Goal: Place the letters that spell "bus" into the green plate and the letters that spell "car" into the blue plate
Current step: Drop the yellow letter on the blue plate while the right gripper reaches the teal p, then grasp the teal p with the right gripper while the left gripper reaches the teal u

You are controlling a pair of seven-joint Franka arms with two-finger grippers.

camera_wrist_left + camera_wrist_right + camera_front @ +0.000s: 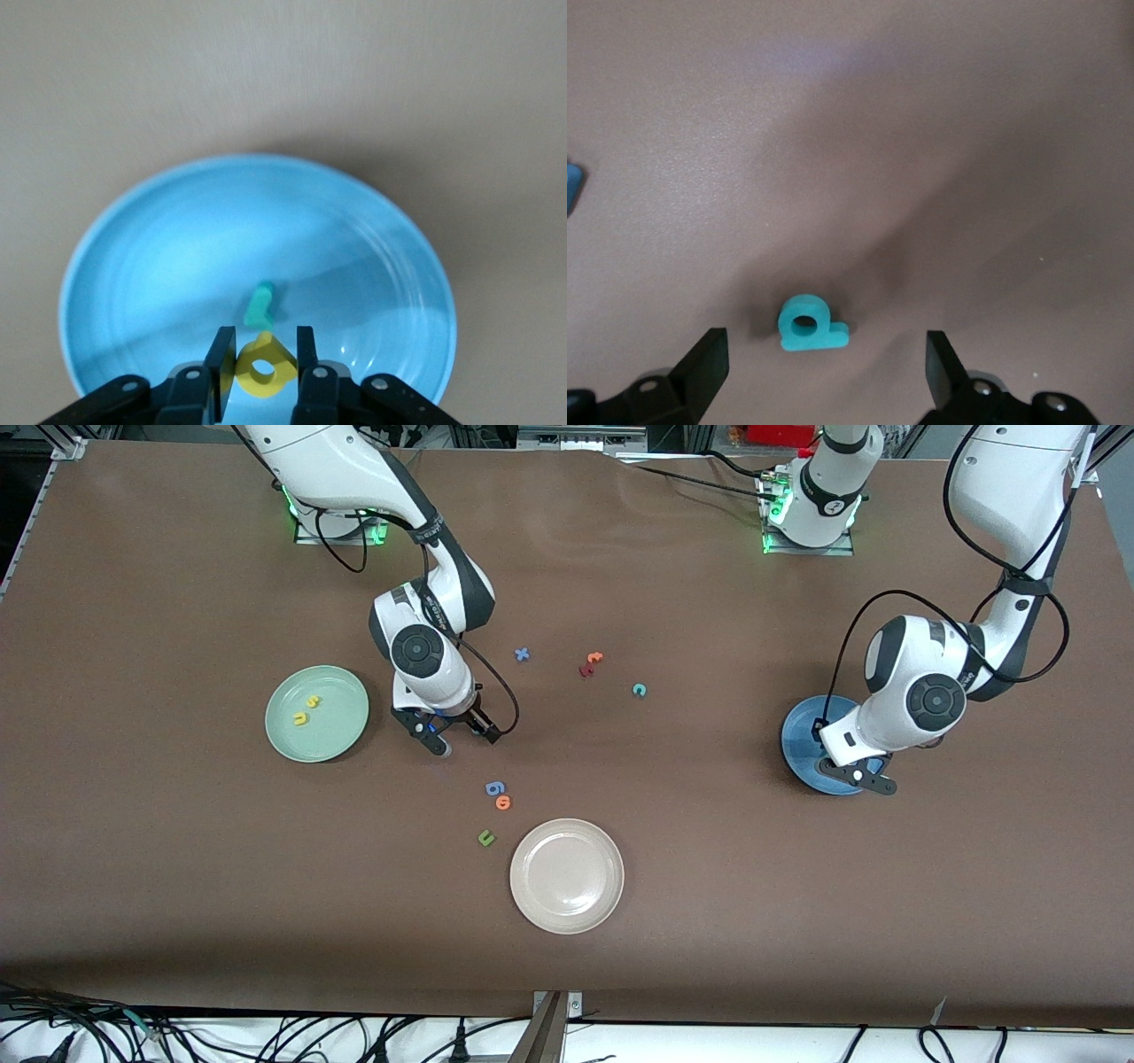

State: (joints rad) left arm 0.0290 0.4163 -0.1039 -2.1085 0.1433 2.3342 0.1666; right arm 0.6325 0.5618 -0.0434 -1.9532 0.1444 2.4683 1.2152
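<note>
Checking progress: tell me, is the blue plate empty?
No. The blue plate holds a teal letter.

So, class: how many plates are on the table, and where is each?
3. The green plate lies toward the right arm's end, the blue plate toward the left arm's end under the left gripper, and the beige-white plate nearest the front camera.

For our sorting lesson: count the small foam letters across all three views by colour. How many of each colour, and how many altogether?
Yellow foam letters: 3: yellow u, yellow s, yellow a
Teal foam letters: 3: teal c, teal b, teal r
Blue foam letters: 2
Orange foam letters: 2
Red foam letter: 1
Green foam letter: 1
Total: 12
</note>
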